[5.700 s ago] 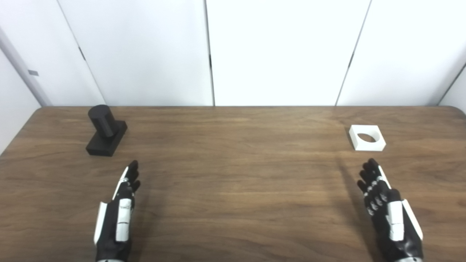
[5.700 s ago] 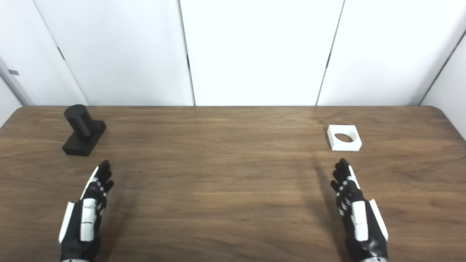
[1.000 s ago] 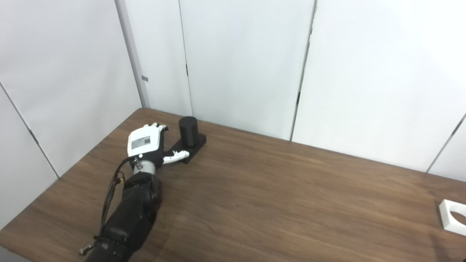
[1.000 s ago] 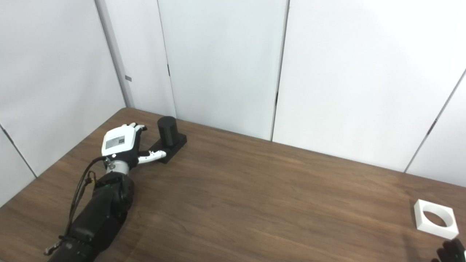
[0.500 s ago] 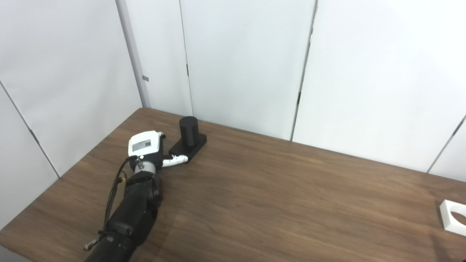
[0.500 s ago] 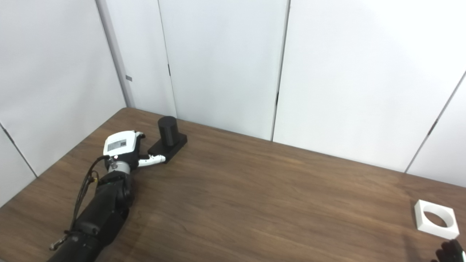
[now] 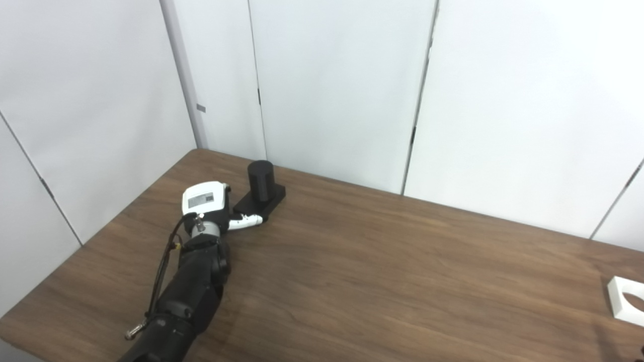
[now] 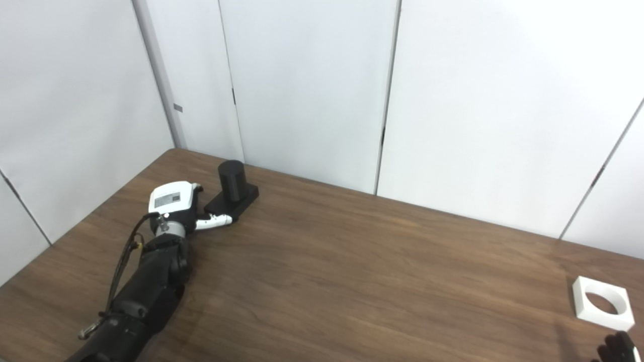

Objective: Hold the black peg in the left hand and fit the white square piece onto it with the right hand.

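Observation:
The black peg (image 7: pixel 260 180) stands upright on its black block base at the far left of the wooden table (image 7: pixel 382 281). My left hand (image 7: pixel 205 201) lies just left of the base's near end, back upward. Its fingers bend down out of sight and its white thumb (image 7: pixel 245 221) stretches along the base's near edge. The peg rests on the table. The white square piece (image 8: pixel 602 303), with a round hole, lies flat at the far right edge. Only the dark fingertips of my right hand (image 8: pixel 616 348) show at the bottom right corner, just in front of the piece.
White wall panels (image 7: pixel 332 90) rise directly behind the table and along its left side, close to the peg. The table's left edge (image 7: pixel 95 241) runs beside my left arm. Bare wood lies between the peg and the white piece.
Since a second ago my left hand has bent its fingers down and slid slightly right, closer to the peg's base. The peg and the white piece have not moved.

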